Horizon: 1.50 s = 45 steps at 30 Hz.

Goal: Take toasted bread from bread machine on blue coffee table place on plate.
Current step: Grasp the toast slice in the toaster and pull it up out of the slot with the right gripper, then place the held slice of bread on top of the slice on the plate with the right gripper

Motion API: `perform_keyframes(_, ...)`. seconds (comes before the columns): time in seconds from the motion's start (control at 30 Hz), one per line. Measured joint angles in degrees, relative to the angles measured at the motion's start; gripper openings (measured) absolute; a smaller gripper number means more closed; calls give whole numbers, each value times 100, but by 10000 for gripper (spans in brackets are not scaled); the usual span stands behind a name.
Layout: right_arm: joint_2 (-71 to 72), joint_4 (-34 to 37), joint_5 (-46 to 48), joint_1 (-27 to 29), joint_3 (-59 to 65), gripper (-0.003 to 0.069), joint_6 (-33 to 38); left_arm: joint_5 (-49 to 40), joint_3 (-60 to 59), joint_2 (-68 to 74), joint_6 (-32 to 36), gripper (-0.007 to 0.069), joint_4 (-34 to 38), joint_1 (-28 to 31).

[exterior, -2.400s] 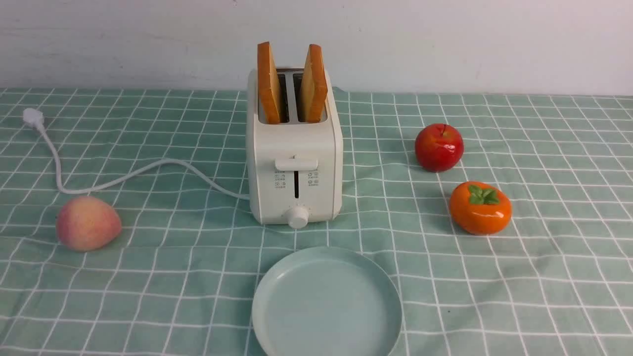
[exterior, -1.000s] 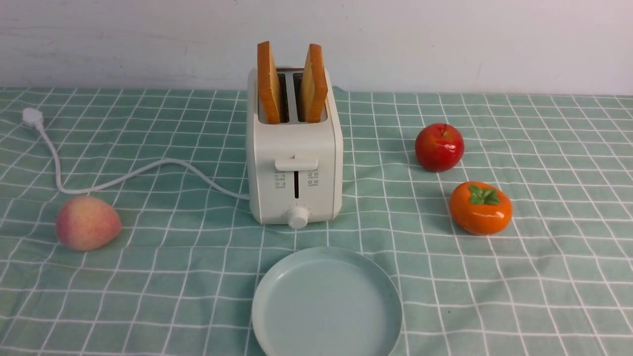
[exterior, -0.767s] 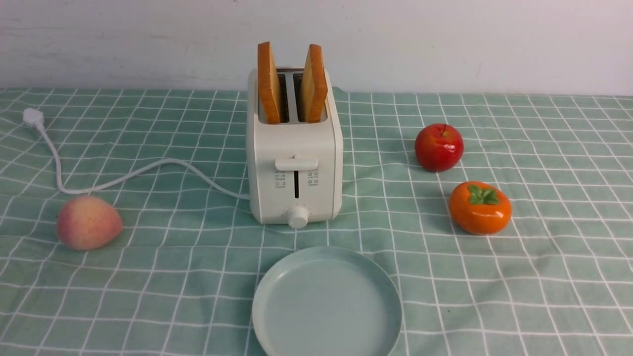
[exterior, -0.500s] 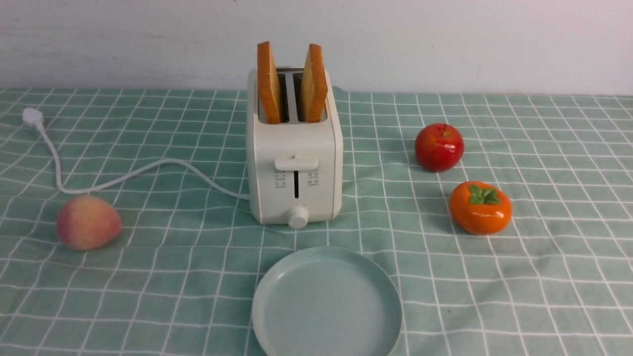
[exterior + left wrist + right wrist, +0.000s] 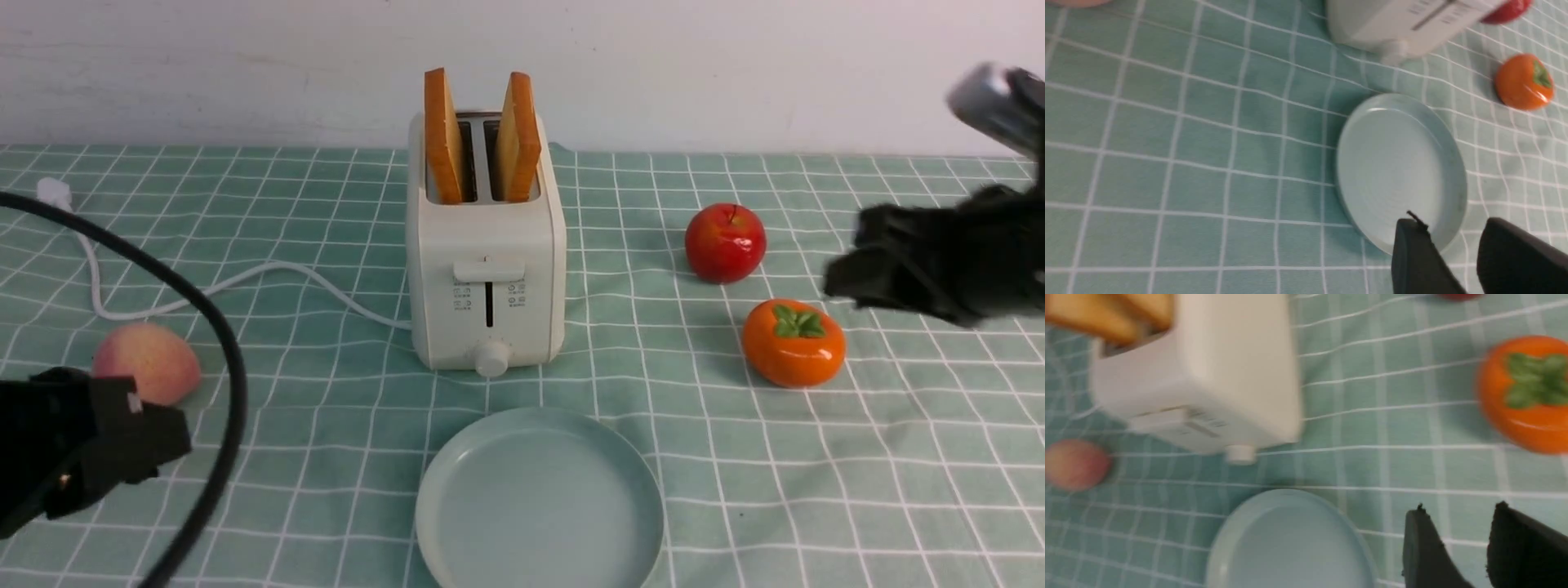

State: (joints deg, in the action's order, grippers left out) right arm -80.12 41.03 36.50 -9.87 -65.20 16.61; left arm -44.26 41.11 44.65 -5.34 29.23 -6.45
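Note:
Two slices of toasted bread (image 5: pixel 443 135) (image 5: pixel 519 135) stand upright in the slots of the cream bread machine (image 5: pixel 486 269) on the blue coffee table (image 5: pixel 326 457). The pale blue-green plate (image 5: pixel 539 498) lies bare in front of it. My left gripper (image 5: pixel 167 441) hovers well above the table at the near left, open and holding nothing; in its wrist view its fingertips (image 5: pixel 1414 245) overlap the plate's rim (image 5: pixel 1457 179). My right gripper (image 5: pixel 849 261) hangs at the far right above the persimmon, open and holding nothing (image 5: pixel 1459 509). The right wrist view shows the bread machine (image 5: pixel 1200 384) with toast (image 5: pixel 1106 314).
A peach (image 5: pixel 151 359) lies just behind my left gripper. A red apple (image 5: pixel 724 242) and an orange persimmon (image 5: pixel 792 341) lie right of the bread machine. Its white cord (image 5: pixel 269 273) trails left. A black cable (image 5: pixel 229 367) arcs over the near left.
Both arms have come into the front view, the left at the near left corner and the right at the right edge. Toast, bread machine and plate have not moved.

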Motion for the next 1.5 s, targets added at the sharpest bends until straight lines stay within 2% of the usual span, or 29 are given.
perform_keyframes(0.1, -690, 670, 21, -408, -958, 275, 690, 0, 0, 0, 577, 229, 364, -305)
perform_keyframes(0.17, -1166, 828, -58, -695, -1680, 311, 854, 0, 0, 0, 794, 232, 502, -438)
perform_keyframes(0.33, -2177, 700, -112, -1186, -3255, 427, 950, -5, -4, 0, 909, 235, 573, -479)
perform_keyframes(0.37, -2255, 685, -111, -1215, -3308, 432, 950, -5, -4, 0, 909, 235, 573, -479)
perform_keyframes(0.47, -2949, 352, -204, -1363, -4080, 498, 1325, -11, -4, 0, 909, 237, 573, -479)
perform_keyframes(0.63, -3767, 70, -387, -1379, -4576, 512, 1702, -6, -4, 0, 909, 237, 573, -479)
perform_keyframes(0.8, -4241, 92, -843, -1379, -4632, 510, 1652, -1, -4, 0, 909, 237, 573, -479)
perform_keyframes(0.87, -4304, 139, -985, -1379, -4643, 496, 1582, -1, -4, 0, 909, 237, 573, -479)
perform_keyframes(0.93, -4310, 208, -1018, -1379, -4655, 444, 1561, 4, -4, 0, 909, 237, 573, -479)
perform_keyframes(1.0, -4290, 323, -1012, -1379, -4668, 340, 1561, 4, -4, 0, 909, 237, 573, -479)
perform_keyframes(1.03, -4288, 333, -1012, -1379, -4668, 326, 1561, 4, -4, 0, 909, 237, 573, -479)
perform_keyframes(1.07, -4274, 365, -998, -1379, -4668, 268, 1557, 4, -4, 0, 909, 237, 573, -479)
perform_keyframes(1.1, -4237, 375, -977, -1379, -4670, 156, 1557, 4, -4, 0, 909, 237, 573, -479)
perform_keyframes(1.13, -4192, 375, -938, -1366, -4670, 99, 1557, 4, -4, 0, 909, 237, 573, -479)
perform_keyframes(1.33, -3460, 378, -369, -977, -4670, 104, 1557, -2, -4, 0, 909, 237, 573, -479)
perform_keyframes(1.37, -3136, 372, 28, -773, -4670, 104, 1551, -2, -4, 0, 909, 237, 573, -479)
perform_keyframes(1.43, -2946, 372, 250, -639, -4670, 104, 1544, -2, -4, 0, 909, 237, 573, -479)
perform_keyframes(1.5, -2392, 367, 1122, -179, -4710, 104, 1418, -6, -4, 0, 909, 237, 573, -479)
